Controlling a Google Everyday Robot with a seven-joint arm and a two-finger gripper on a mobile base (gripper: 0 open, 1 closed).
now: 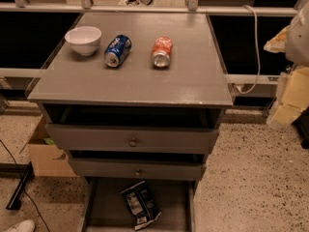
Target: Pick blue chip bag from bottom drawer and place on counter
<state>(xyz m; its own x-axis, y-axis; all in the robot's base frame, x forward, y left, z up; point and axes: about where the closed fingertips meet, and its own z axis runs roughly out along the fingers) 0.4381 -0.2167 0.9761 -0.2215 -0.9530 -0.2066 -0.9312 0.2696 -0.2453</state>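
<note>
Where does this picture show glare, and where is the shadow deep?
Camera view: soft glare on the counter toward its front right; deep shadow in the recess beneath it; the bottom drawer is dim, the blue chip bag catching little light; the gripper sits lit at the right edge.

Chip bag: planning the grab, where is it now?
In the camera view, the chip bag lies in the open bottom drawer, bottom centre, below the knobbed drawers; the gripper hangs at the right edge.
</note>
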